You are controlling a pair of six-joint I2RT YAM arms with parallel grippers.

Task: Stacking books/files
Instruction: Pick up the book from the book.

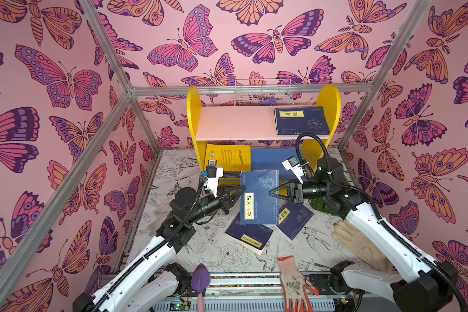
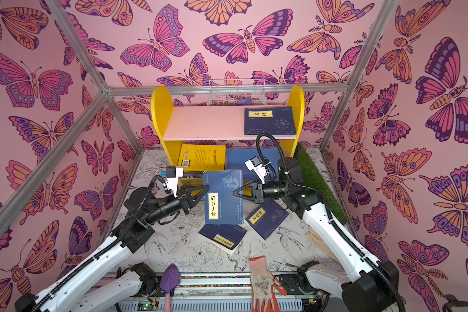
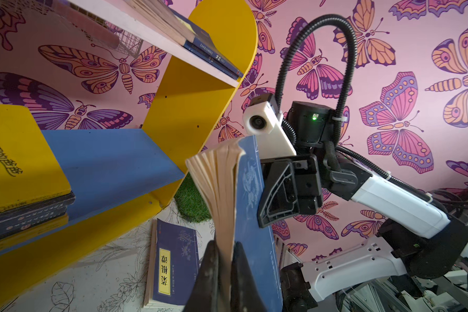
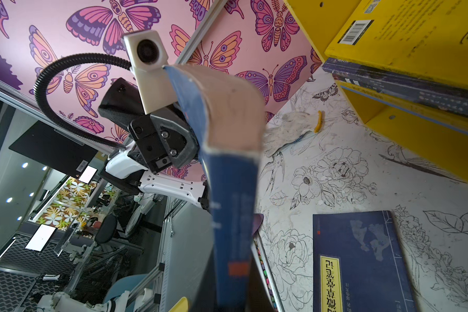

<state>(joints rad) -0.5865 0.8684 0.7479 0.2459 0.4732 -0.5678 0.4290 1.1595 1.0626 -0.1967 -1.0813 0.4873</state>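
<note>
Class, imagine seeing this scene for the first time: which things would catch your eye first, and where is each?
The blue book held aloft in the middle stands out first, pinched at opposite edges by the left end effector and the right end effector. Behind it stands a yellow bookshelf with a navy book lying flat on its pink upper shelf. All around, butterfly wallpaper covers the walls.

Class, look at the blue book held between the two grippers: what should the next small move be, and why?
Probably the left gripper should open and let go. Both grippers are shut on opposite edges of the lifted blue book, and the right gripper sits nearer the navy stack on the upper shelf, so it could carry it there.
</note>
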